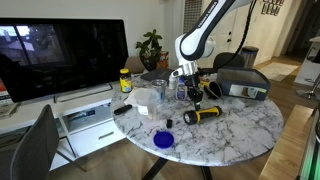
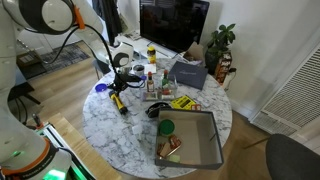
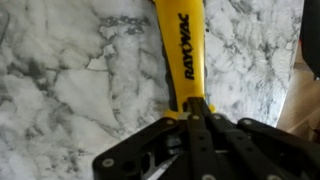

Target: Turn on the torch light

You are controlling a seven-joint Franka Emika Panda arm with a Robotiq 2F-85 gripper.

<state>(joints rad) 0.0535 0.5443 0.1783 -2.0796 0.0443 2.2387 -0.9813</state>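
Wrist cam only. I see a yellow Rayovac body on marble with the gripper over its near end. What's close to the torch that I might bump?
Observer: A blue disc lies on the table beside the torch light, apart from it.
Operator: And on the far side?
Observer: A gray bin stands further back, also clear of the torch.
Operator: Which end am I over?
Observer: In an exterior view the gripper hangs over the torch's black end; the yellow body points away from it. I cannot tell whether it touches.
Operator: Lit yet?
Observer: No beam or glow shows in either exterior view.
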